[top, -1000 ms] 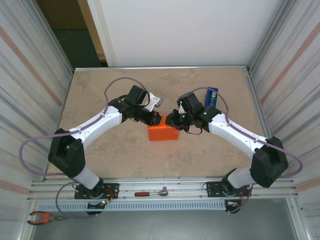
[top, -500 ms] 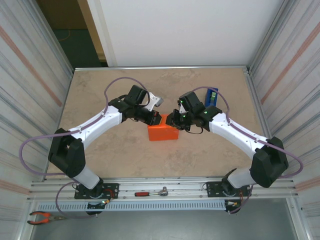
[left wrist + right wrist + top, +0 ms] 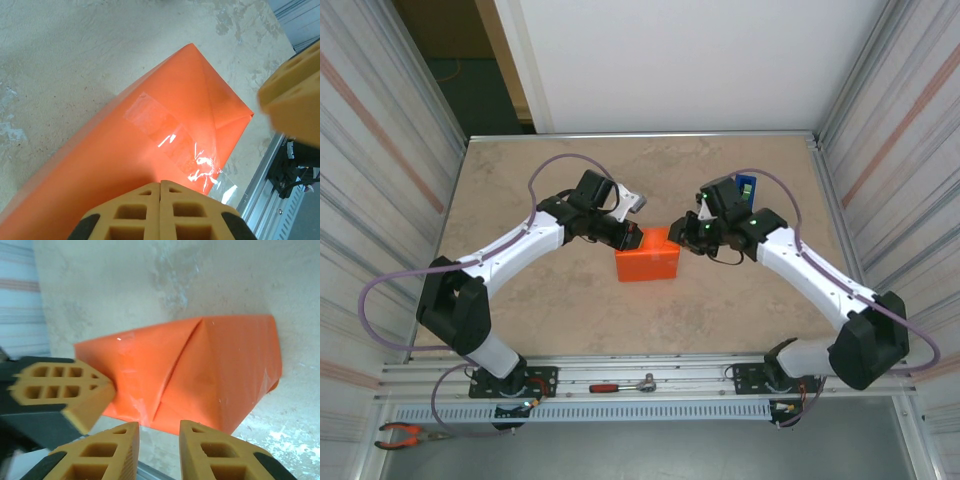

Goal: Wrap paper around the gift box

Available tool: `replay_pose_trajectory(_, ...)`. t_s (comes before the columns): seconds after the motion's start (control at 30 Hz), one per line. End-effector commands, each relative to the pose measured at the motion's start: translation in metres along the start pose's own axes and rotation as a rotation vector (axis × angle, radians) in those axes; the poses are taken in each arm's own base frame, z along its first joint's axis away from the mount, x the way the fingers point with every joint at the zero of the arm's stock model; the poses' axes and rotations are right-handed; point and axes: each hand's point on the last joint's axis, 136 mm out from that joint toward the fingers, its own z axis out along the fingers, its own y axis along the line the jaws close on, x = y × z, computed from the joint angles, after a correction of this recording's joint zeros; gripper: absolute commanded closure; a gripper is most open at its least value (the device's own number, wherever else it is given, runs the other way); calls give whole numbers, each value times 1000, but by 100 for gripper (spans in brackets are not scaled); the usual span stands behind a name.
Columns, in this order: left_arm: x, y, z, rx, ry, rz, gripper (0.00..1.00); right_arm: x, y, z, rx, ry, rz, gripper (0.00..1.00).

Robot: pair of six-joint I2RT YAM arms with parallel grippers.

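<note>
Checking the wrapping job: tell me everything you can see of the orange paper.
The paper is bright orange and thin, folded into a box-shaped parcel on the table near its middle. Diagonal creases form a triangular end flap. Clear tape lies across one face, a bit overhanging. The left gripper, jaws shut, seems to touch it.

Blue tape dispenser [image 3: 746,187] on mottled beige table [image 3: 520,170], red-handled ratchet [image 3: 622,385] on front rail [image 3: 700,372], orange-handled pliers [image 3: 405,434] lower left.

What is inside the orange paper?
The paper is folded into a closed box shape with clear tape on it. Whatever is inside is fully covered.
</note>
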Motion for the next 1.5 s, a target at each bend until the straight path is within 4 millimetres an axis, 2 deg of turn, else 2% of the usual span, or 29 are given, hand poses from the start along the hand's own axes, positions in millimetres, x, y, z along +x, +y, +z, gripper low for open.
replay_pose_trajectory(0.0,39,19,15,-57,131,-42,100,-1,18,-6,-86,15,-54,77)
replay_pose_trajectory(0.07,38,19,15,-57,130,-42,100,-2,29,-1,-118,42,-70,81)
replay_pose_trajectory(0.23,39,18,15,-56,133,-39,100,-6,43,20,-145,70,-79,99)
replay_pose_trajectory(0.53,40,17,18,-52,139,-39,100,-17,45,50,-151,91,-49,100)
replay_pose_trajectory(0.73,41,16,17,-50,139,-36,100,-1,35,64,-121,158,-52,100)
replay_pose_trajectory(0.83,42,16,18,-51,141,-37,100,5,28,64,-113,168,-46,100)
replay_pose_trajectory(1.47,42,17,19,-50,144,-42,100,38,19,51,-121,194,-66,100)
